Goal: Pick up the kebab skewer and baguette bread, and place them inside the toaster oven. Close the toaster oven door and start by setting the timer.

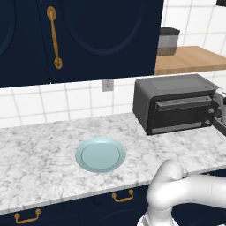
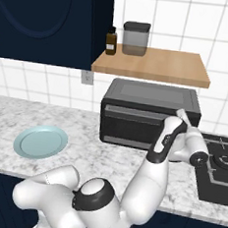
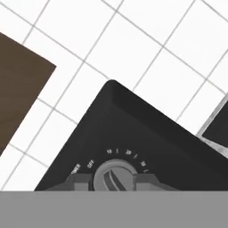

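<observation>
The dark grey toaster oven stands on the marble counter against the tiled wall. Its door is closed, with the bar handle along its top. My gripper is at the oven's right front, by the knobs. In the hand view a round grey timer knob with dial marks sits between my two fingers, and the gripper is shut on it. The kebab skewer and baguette bread are out of view.
A pale blue plate lies on the counter left of the oven. A wooden shelf above the oven carries a jar and a brown bottle. A black stove top lies to the right.
</observation>
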{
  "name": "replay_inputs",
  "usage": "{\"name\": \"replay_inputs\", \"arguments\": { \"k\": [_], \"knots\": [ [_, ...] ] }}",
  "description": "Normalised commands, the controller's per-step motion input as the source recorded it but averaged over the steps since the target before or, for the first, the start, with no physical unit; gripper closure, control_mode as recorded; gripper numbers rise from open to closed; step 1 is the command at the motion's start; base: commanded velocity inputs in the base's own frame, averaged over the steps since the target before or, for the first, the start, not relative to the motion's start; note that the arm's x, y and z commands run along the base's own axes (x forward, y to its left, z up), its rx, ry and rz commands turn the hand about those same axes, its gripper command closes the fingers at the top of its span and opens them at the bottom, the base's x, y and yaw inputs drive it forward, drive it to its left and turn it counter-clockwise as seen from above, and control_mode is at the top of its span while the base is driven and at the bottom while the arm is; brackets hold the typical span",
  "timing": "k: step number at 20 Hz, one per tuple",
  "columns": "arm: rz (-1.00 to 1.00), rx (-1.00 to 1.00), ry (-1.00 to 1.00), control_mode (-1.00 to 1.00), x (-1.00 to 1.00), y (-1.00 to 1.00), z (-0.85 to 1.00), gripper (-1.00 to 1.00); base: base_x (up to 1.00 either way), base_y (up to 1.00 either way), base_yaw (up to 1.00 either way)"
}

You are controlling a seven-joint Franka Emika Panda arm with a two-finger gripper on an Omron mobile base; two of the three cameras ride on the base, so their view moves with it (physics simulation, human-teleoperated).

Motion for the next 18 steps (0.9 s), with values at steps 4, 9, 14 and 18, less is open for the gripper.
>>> {"name": "replay_inputs", "arguments": {
  "k": [4, 9, 14, 18],
  "knots": [
    [0.0, 0.27, 0.0, -1.0, 0.0, 0.0, -0.06, 1.0, 0.0, 0.0, 0.0],
    [0.0, 0.25, -0.01, -1.0, 0.0, 0.0, -0.11, 1.0, 0.0, 0.0, 0.0],
    [0.0, 0.24, 0.0, -1.0, 0.0, 0.0, -0.08, 1.0, 0.0, 0.0, 0.0],
    [0.0, 0.23, -0.03, -1.0, -0.04, 0.0, -0.08, 1.0, 0.0, 0.0, 0.0]
  ]
}}
